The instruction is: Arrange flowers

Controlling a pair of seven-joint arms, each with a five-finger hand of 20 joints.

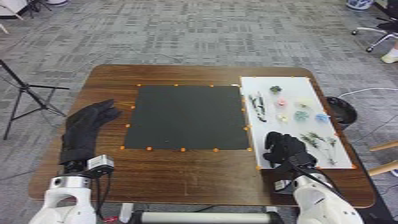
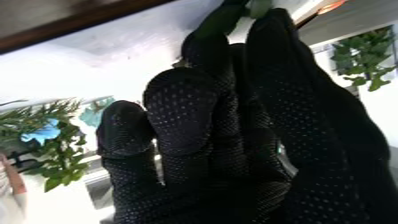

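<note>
In the head view, my right hand (image 1: pixel 286 149) is over the near left part of the white sheet (image 1: pixel 253 131). It hides that part of the sheet. Beyond it lie a dark leafy piece (image 1: pixel 258 106), a green head (image 1: pixel 275 89), a pink flower (image 1: pixel 282 102) and a blue flower (image 1: pixel 322 118). Green sprigs (image 1: pixel 311 138) are just right of the hand. My left hand (image 1: pixel 87 125) is at the table's left side, fingers relaxed. In the right wrist view, my right hand (image 2: pixel 222 170) has green (image 2: pixel 259 8) at its tips; whether it holds this is unclear. Leaves (image 2: pixel 362 55) show beyond.
A dark square mat (image 1: pixel 187 117) with orange markers around it lies mid-table, left of the white sheet. A black round container (image 1: pixel 342 111) stands beside the table's right edge. A black tripod (image 1: pixel 28 90) is on the floor at the left.
</note>
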